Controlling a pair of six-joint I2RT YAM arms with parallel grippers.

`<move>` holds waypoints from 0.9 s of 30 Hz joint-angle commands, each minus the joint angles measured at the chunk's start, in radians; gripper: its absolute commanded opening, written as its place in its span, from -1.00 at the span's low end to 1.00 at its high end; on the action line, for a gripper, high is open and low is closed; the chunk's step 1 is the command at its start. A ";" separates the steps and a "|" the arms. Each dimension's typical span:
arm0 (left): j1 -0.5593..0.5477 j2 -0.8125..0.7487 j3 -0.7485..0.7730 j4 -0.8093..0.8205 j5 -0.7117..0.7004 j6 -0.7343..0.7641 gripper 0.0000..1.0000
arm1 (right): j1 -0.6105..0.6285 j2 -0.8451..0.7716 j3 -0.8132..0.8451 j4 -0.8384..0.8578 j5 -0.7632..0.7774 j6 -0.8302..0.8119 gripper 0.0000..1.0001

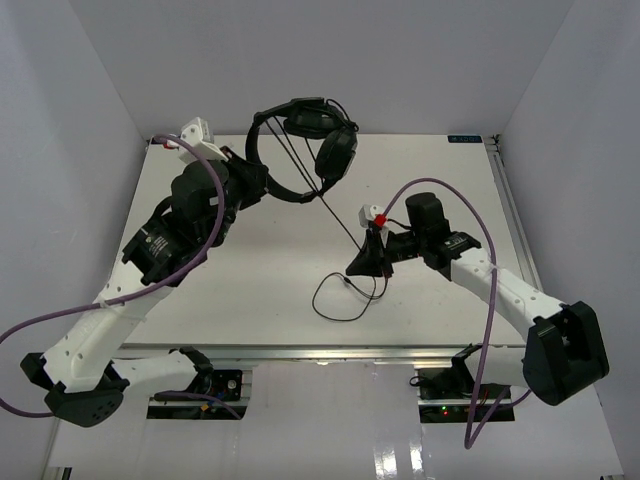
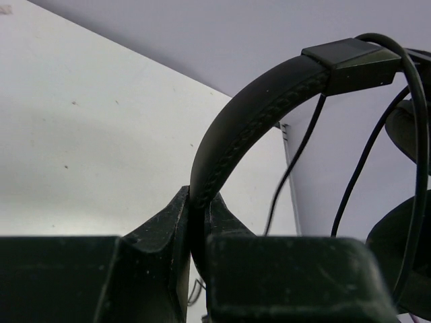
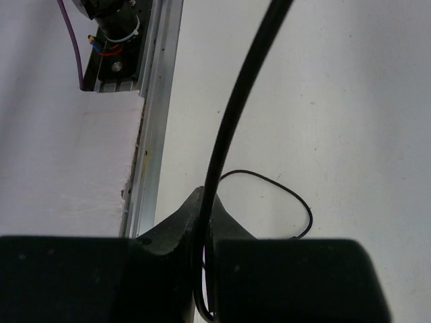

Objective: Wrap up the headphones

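The black headphones [image 1: 305, 140] hang in the air over the far middle of the table, earcups [image 1: 336, 155] on their right side. My left gripper [image 1: 252, 178] is shut on the headband [image 2: 256, 114]. The thin black cable [image 1: 338, 212] runs taut from the headphones down to my right gripper [image 1: 362, 263], which is shut on the cable [image 3: 232, 114]. The rest of the cable lies in a loose loop [image 1: 340, 297] on the table below the right gripper, and it shows in the right wrist view [image 3: 289, 195] too.
The white table [image 1: 250, 290] has a metal rail [image 1: 330, 350] along its near edge. Purple robot cables [image 1: 470, 300] loop off both arms. White walls close in the left, far and right sides.
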 commanded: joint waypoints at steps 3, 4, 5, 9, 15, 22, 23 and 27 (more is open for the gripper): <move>0.016 0.062 0.069 0.085 -0.204 0.062 -1.00 | 0.017 -0.056 0.196 -0.388 0.156 -0.350 -0.85; 0.024 0.070 0.063 0.089 -0.217 0.075 -1.00 | 0.018 -0.054 0.223 -0.461 0.184 -0.413 -0.85; 0.032 0.076 0.053 0.096 -0.226 0.085 -1.00 | 0.020 -0.050 0.256 -0.532 0.211 -0.472 -0.85; 0.085 0.094 0.012 0.108 -0.217 0.084 -1.00 | 0.062 -0.054 0.429 -0.713 0.364 -0.622 -0.85; 0.153 0.138 -0.036 0.115 -0.166 0.073 -1.00 | 0.237 -0.111 0.576 -0.803 0.592 -0.702 -0.85; 0.180 0.188 -0.067 0.118 -0.114 0.092 -1.00 | 0.464 -0.125 0.640 -0.764 0.886 -0.723 -0.85; 0.180 0.197 -0.069 0.117 -0.101 0.100 -1.00 | 0.487 -0.121 0.646 -0.735 0.933 -0.724 -0.85; 0.181 0.228 -0.086 0.107 -0.020 0.139 -1.00 | 0.541 -0.102 0.660 -0.597 1.124 -0.726 -0.85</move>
